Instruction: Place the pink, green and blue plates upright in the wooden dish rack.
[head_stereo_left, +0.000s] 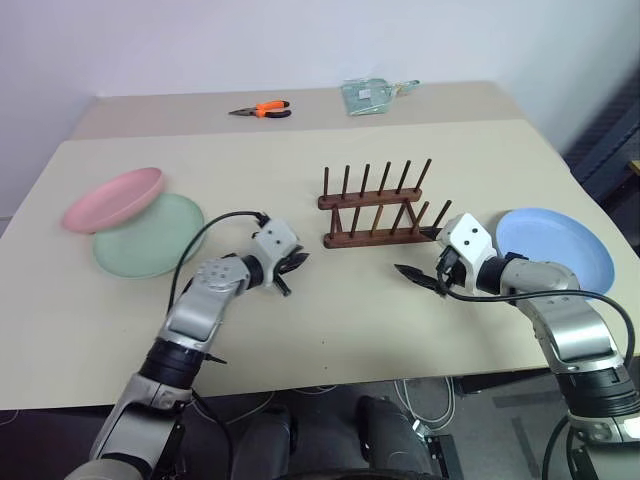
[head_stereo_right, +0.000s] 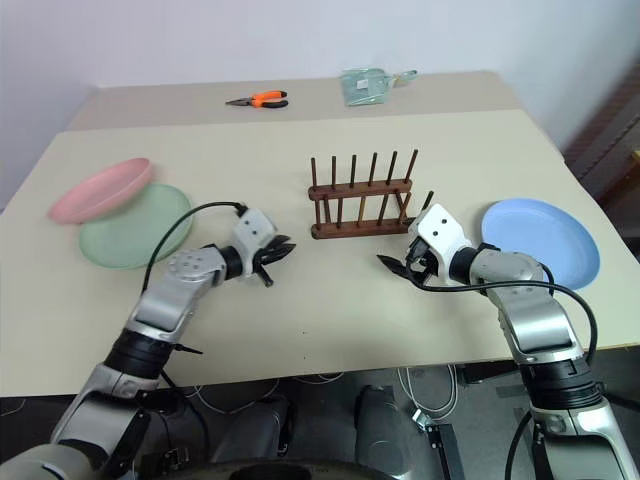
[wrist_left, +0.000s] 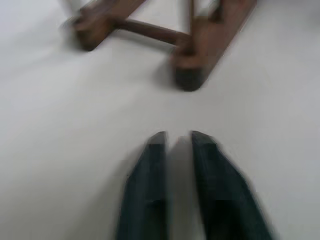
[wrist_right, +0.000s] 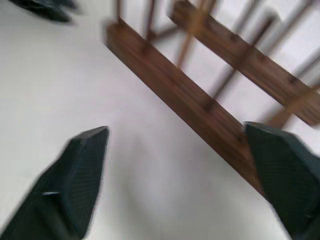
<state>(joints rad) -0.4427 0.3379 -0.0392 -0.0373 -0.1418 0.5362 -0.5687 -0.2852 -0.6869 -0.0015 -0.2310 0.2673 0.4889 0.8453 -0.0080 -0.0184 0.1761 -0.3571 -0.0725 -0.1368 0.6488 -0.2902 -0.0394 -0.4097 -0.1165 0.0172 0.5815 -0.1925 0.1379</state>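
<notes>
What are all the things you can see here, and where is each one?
pink plate: one, salmon pink, far left of the table, its edge lying on the green plate.
green plate: one, pale mint, flat on the table, partly under the pink one.
blue plate: one, light blue, flat at the right side.
wooden dish rack: one, dark brown, mid-table, no plates in it.
pliers: one, orange handles, far side.
clear packet: one, greenish, far side.
table: one, beige.
left gripper: black fingers slightly apart, left of the rack.
right gripper: black fingers wide open, beside the rack.
</notes>
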